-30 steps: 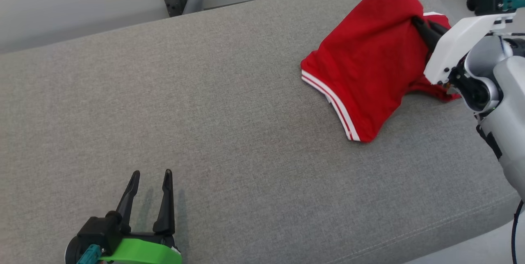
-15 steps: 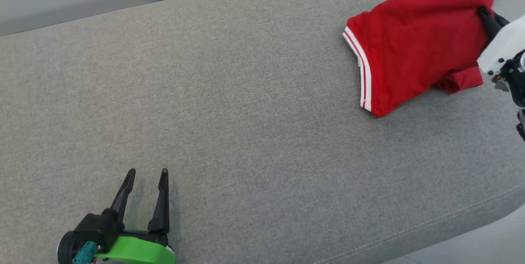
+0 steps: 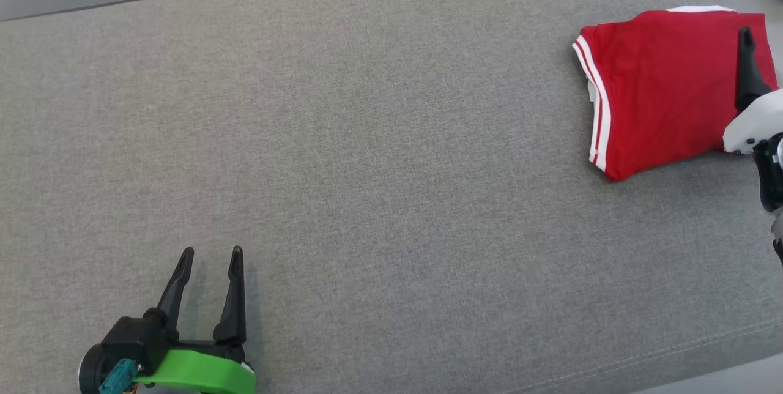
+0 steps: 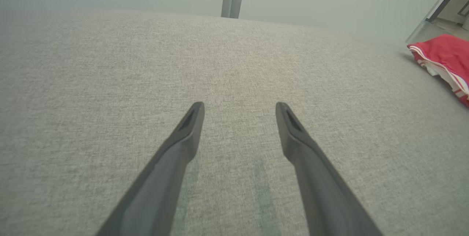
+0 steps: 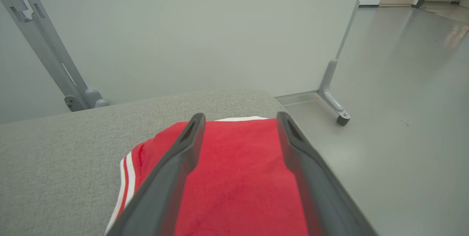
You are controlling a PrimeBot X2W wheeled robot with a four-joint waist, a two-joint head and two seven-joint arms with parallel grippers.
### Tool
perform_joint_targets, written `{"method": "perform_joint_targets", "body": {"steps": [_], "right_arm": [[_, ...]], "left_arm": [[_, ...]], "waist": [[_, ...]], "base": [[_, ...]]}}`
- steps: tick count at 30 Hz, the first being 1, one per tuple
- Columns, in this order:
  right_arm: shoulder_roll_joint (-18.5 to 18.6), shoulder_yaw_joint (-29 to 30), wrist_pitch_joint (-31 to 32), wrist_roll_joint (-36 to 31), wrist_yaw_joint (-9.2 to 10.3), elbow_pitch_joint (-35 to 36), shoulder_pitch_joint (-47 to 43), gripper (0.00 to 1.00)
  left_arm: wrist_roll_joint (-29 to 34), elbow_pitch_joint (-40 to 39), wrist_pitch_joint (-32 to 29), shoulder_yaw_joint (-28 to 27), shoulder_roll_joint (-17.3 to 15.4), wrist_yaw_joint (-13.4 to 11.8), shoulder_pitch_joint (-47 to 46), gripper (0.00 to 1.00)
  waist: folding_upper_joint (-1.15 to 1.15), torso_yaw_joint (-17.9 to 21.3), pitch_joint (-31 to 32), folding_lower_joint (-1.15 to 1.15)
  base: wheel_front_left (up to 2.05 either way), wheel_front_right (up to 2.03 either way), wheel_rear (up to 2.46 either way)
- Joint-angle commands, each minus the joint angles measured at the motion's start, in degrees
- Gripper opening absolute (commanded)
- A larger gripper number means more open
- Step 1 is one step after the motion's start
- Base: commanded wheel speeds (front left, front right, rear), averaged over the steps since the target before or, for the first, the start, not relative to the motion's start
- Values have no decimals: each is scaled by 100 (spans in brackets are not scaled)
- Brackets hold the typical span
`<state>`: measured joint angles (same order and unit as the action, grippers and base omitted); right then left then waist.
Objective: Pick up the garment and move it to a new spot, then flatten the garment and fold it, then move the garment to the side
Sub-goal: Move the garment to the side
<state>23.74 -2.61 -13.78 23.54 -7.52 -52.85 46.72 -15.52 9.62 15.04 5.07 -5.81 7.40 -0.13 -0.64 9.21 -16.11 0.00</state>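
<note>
Red, white-striped fabric garment [image 3: 660,88] lies folded at the grey upholstered worktop's [image 3: 367,137] far right corner. Right gripper [image 5: 240,117] and left gripper [image 3: 211,250] both have fingers spread.

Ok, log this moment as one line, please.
stage: garment at side | garment: folded, flat at right end of bench | right claw: open over garment | left claw: open, empty

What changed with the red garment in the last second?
The right gripper let go of the red garment: its jaws, shut on the cloth before, now stand open over it, and it lies flat at the right end of the cushion. The left gripper stayed open.
</note>
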Motion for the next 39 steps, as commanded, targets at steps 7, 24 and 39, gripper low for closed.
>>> {"method": "perform_joint_targets", "body": {"steps": [7,24,39], "right_arm": [[-170,191,-137,-676,4,1748,-1523,100],[-1473,627,-139,-2005,6,4605,-4982,100],[-2054,998,-140,-2412,8,4807,-5386,100]], "left_arm": [[-75,-75,15,-143,162,16,309,100],[213,134,15,-605,281,10,820,100],[-64,216,15,-602,285,15,907,100]], "waist": [[64,-328,681,0],[64,-863,1666,0],[64,-819,1768,0]], "base": [[0,0,0],[0,0,0],[0,0,0]]}}
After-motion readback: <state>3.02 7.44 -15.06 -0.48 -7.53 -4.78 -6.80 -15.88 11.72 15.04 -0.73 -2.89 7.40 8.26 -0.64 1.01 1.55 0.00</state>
